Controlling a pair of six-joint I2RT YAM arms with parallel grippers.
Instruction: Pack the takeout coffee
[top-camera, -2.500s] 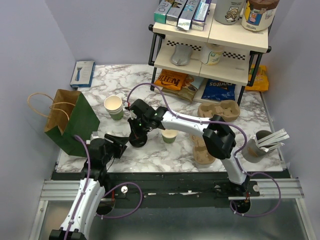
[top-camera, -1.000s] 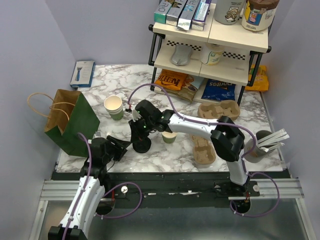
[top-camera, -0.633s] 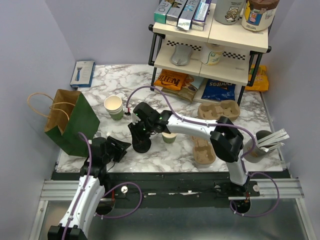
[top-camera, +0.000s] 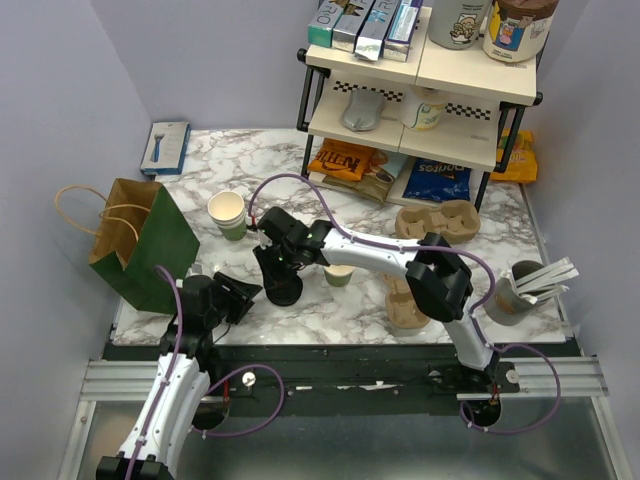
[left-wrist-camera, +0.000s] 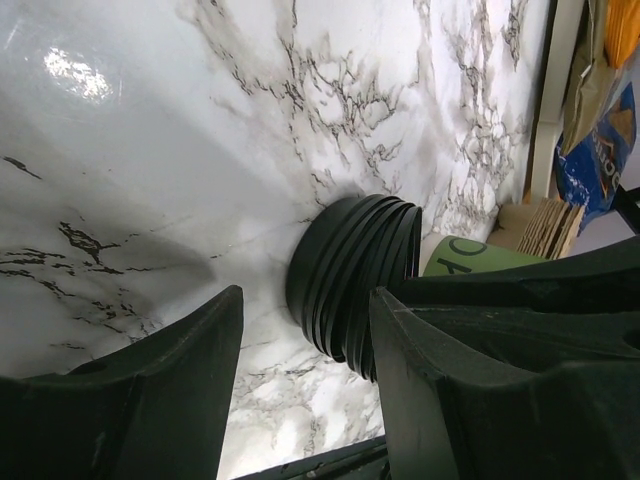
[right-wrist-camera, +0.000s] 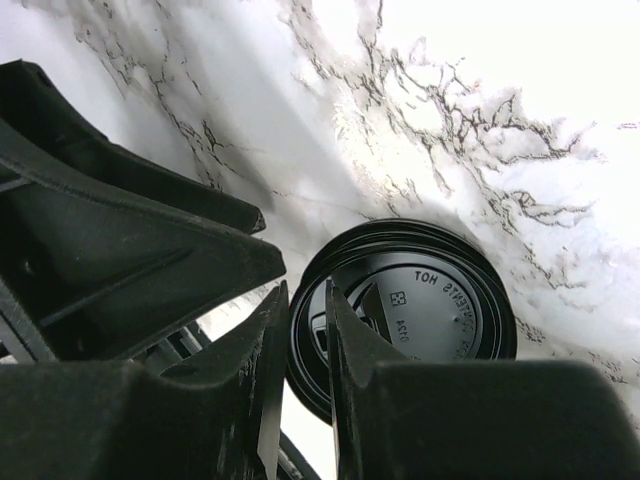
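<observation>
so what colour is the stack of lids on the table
The lid stack is black; the right wrist view shows it best.

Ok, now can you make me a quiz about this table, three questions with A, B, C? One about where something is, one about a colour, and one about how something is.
1. Where is the green paper bag?
A) at the left of the table
B) on the shelf
C) beside the grey cup

2. What colour are the stacked lids?
A) white
B) black
C) red

3. The small green cup near the lids is:
A) lidded
B) tipped over
C) upright and open

Answers: 1 A, it stands by the table's left edge. 2 B, every view shows them black. 3 C, its cream inside shows from above.
</observation>
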